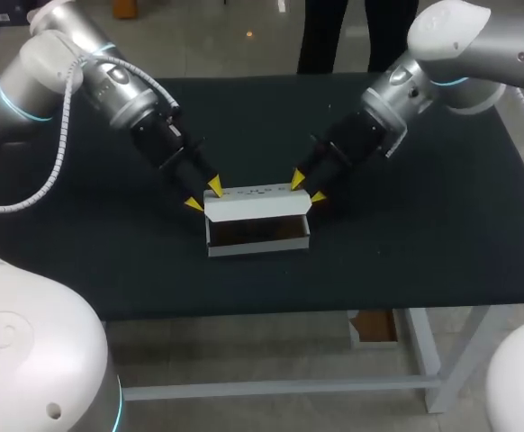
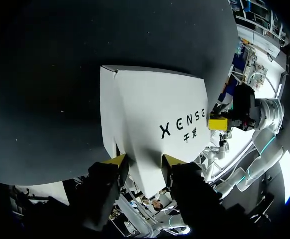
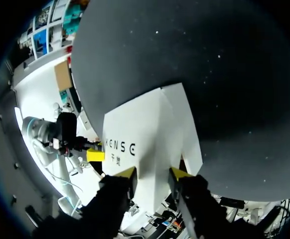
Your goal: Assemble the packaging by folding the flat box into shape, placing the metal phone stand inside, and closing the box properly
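A white cardboard box (image 1: 257, 205) stands in the middle of the black table, its lid panel raised and a dark inside showing at the front. The metal phone stand cannot be made out in any view. My left gripper (image 1: 203, 195) holds the box's left end, and in the left wrist view this end of the box (image 2: 150, 104) sits between the yellow tips of that gripper (image 2: 144, 160), touching both. My right gripper (image 1: 307, 188) holds the opposite end. The right wrist view shows the box (image 3: 150, 129) pinched the same way by the right gripper (image 3: 152, 174).
The black table top (image 1: 424, 225) stretches well past the box on every side, and its front edge (image 1: 271, 310) lies a short way before the box. Both arms slant in from the back corners.
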Robot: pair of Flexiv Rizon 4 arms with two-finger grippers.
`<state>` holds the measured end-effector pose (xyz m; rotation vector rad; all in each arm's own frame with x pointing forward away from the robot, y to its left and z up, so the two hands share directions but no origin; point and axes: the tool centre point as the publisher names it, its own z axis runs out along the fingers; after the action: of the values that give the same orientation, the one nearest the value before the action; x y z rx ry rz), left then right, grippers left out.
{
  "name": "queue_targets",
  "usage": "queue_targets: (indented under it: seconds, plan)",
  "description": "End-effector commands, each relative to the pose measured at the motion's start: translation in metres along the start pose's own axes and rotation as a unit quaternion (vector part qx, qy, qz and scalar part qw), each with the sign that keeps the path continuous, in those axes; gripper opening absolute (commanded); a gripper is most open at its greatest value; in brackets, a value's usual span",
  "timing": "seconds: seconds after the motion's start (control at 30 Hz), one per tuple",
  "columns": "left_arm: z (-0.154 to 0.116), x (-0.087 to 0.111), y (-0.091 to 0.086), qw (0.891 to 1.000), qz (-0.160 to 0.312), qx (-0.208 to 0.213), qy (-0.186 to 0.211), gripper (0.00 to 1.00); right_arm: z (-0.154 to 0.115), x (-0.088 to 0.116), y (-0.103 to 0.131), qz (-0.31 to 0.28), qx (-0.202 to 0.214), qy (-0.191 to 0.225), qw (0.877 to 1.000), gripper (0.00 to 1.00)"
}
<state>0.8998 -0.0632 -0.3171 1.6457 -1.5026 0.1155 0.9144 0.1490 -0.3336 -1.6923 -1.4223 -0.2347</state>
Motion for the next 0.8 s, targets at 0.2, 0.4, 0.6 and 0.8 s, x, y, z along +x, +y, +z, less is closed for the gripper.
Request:
queue_targets:
  seconds: [0.2, 0.4, 0.6, 0.8]
  plan:
    - [-0.0005, 0.0034, -0.0081, 1.000, -0.003, -0.024, 0.001, 0.45, -0.0020, 0.0027, 0.0094, 0.010, 0.025, 0.005, 1.000, 0.43]
    - [-0.0012, 0.0047, -0.0082, 0.999, -0.005, -0.034, 0.002, 0.46, -0.0035, 0.0048, 0.0102, 0.015, 0.031, 0.007, 0.999, 0.44]
    - [-0.0025, 0.0061, -0.0074, 0.999, -0.010, -0.038, -0.001, 0.45, -0.0038, 0.0069, 0.0102, 0.021, 0.038, 0.007, 0.999, 0.44]
    - [-0.0036, 0.0074, -0.0072, 0.999, -0.014, -0.042, -0.002, 0.45, -0.0037, 0.0087, 0.0101, 0.028, 0.046, 0.005, 0.999, 0.43]
